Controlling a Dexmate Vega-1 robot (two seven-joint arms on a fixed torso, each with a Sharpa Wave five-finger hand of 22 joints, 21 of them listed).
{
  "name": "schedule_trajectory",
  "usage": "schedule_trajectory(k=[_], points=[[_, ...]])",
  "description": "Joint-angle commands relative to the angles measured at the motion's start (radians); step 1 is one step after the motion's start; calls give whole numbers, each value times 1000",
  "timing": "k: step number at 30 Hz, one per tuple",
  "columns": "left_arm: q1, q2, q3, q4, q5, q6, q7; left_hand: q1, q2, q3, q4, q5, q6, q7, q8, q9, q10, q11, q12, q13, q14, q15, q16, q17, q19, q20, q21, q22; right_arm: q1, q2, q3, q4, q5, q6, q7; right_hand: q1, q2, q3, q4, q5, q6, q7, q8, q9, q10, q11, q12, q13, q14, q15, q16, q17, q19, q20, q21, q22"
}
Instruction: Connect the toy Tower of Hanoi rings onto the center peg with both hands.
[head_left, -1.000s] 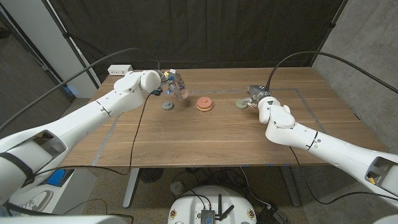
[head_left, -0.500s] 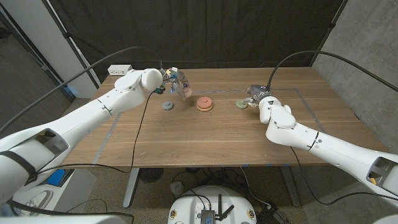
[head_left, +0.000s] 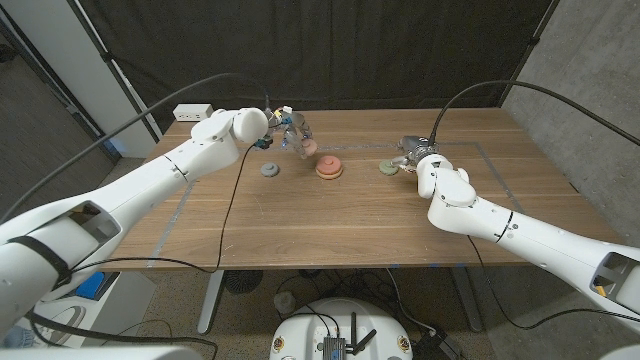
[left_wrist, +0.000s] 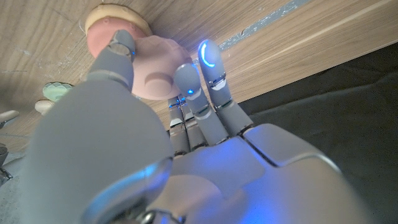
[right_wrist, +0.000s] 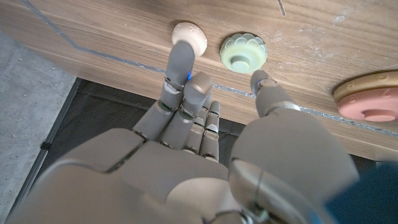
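Overhead, my left hand (head_left: 291, 135) hung above the surface (head_left: 330, 225), just beside the red base (head_left: 329, 168) with its centre peg, on the far-left side of it. From the left wrist, that hand (left_wrist: 155, 143) pinched a pink ring (left_wrist: 158, 71) between thumb and fingertips (left_wrist: 208, 56), with the base (left_wrist: 115, 22) close behind it.

A grey ring (head_left: 270, 170) lay on the surface left of the base, well clear of my hand.

My right hand (head_left: 412, 152) sat low at the surface beside a green ring (head_left: 388, 169), which lay right of the base. From the right wrist, its fingers (right_wrist: 183, 56) were apart and held nothing; one fingertip reached to a cream ring (right_wrist: 189, 36), the thumb pointed near the green ring (right_wrist: 243, 54), and the base (right_wrist: 371, 96) stood off to one side.
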Motion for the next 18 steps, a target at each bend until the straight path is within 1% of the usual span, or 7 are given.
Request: schedule_trajectory(k=[1,7,18], points=[[-32,-45,27,59,-3,-48,5,12,15,26,16,4,8,0,-4,7,104,-94,-2,42,8,2,-2,6,7,-110,1,2,0,-4,4,-2,8,-6,-6,-2,3,6,0,4,6,0,-5,3,8,-4,6,2,7,2,4,5,10,-53,5,2],[-38,-63,36,84,-8,-58,14,13,15,26,17,4,11,-1,-7,8,109,-94,-5,47,3,1,-12,4,6,-110,1,1,0,-6,7,-3,12,-8,-9,-2,3,7,0,4,7,1,-5,3,8,-3,6,2,8,2,6,6,10,-53,5,2],[-47,-73,45,104,-13,-62,18,14,17,26,17,4,13,-1,-12,10,112,-93,-12,49,6,1,-16,9,6,-110,0,2,0,-9,8,0,21,-4,-13,-3,3,8,1,5,7,0,-6,3,9,-3,6,2,7,2,6,6,10,-53,5,2]])
